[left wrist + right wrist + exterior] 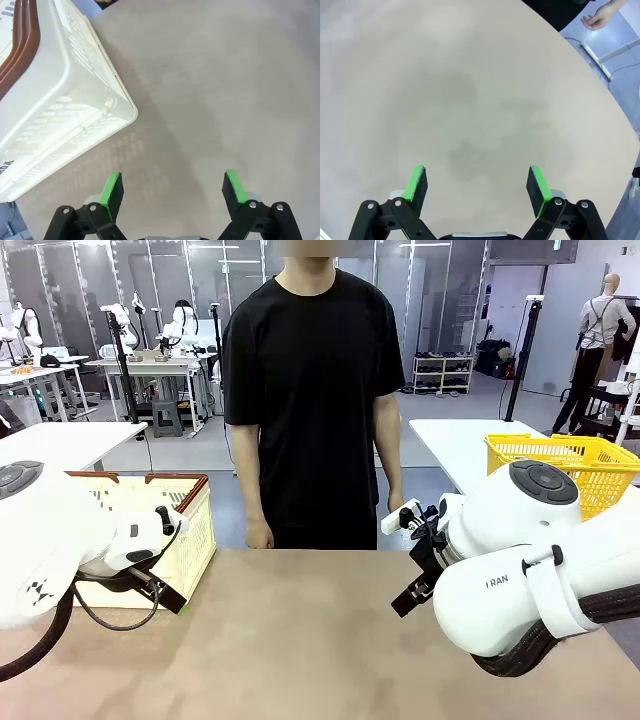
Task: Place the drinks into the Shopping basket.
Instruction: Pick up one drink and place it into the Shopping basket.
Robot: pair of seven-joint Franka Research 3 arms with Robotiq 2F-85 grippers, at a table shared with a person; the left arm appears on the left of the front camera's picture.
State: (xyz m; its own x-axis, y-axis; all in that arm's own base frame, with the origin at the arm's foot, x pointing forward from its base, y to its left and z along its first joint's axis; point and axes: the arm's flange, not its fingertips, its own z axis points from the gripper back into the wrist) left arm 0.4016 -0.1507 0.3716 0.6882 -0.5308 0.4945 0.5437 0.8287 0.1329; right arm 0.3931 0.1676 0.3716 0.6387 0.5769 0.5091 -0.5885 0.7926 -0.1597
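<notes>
Shopping basket [198, 532] at left of table [300, 640], interior largely hidden.

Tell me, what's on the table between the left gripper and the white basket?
Nothing. In the left wrist view, the stretch between the open left gripper and the near corner of the Shopping basket is just bare tan table.

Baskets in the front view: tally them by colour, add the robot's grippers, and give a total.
Cream-white baskets: 1, the Shopping basket
Yellow baskets: 1, the yellow mesh basket
Grippers: 2, the left gripper and the right gripper, both open
Total: 4
</notes>
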